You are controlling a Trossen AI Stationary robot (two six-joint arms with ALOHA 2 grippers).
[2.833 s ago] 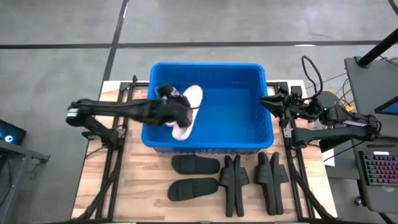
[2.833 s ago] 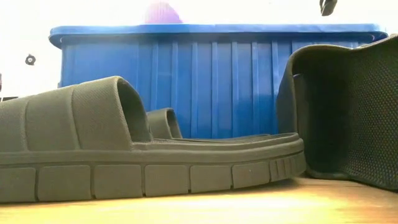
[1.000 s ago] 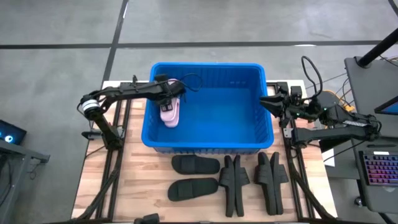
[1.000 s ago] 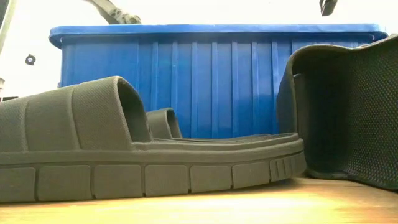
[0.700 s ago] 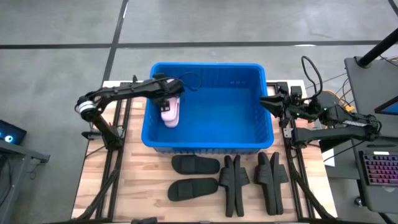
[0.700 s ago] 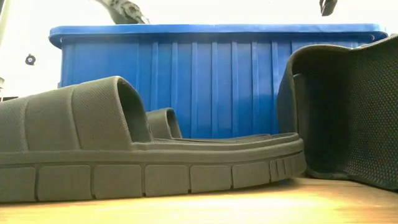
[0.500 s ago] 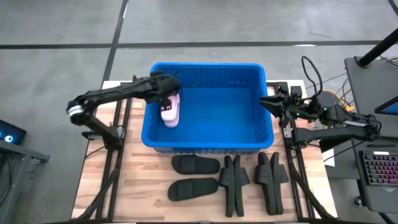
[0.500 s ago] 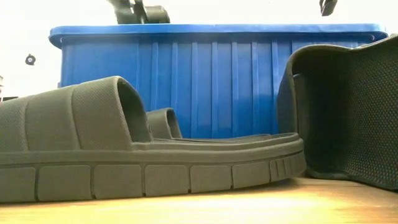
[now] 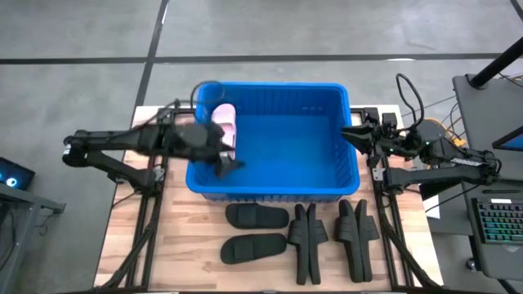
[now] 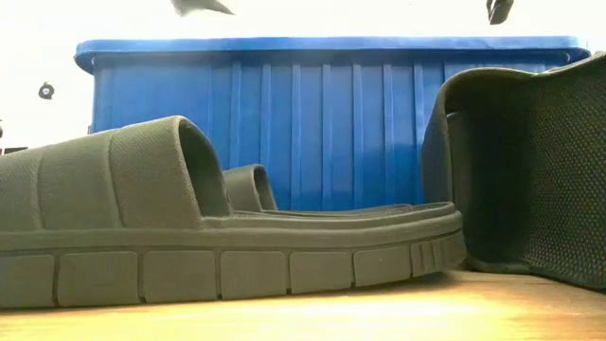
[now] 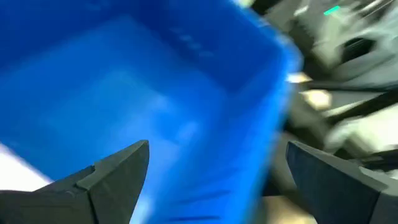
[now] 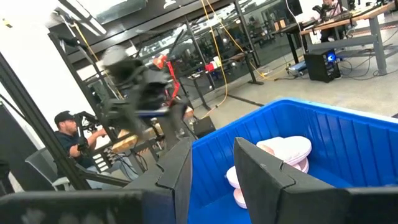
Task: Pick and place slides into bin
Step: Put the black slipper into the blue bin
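The blue bin point(image 9: 286, 147) stands at the table's middle. Pale pink slides point(image 9: 225, 119) lie inside it against the left wall, one partly on the other in the right wrist view point(image 12: 283, 151). My left gripper point(image 9: 225, 161) hovers blurred over the bin's near left corner, open, with nothing between its fingers point(image 11: 214, 180). My right gripper point(image 9: 346, 135) waits with its fingertips over the bin's right rim, its fingers a little apart and empty point(image 12: 211, 180). Several black slides point(image 9: 257, 216) lie on the table in front of the bin; two of them point(image 9: 306, 237) stand on edge.
More black slides point(image 9: 356, 235) stand on edge at the near right. In the low view one black slide point(image 10: 189, 227) fills the foreground before the bin's wall point(image 10: 331, 123). A keyboard point(image 9: 498, 220) sits off the table's right, and a seated person point(image 12: 68, 146) is in the room behind.
My left gripper has let go of the pink slide, risen out of the bin and swung toward the table's near edge over the bin's near left corner. The pink slide stays inside the bin by the left wall.
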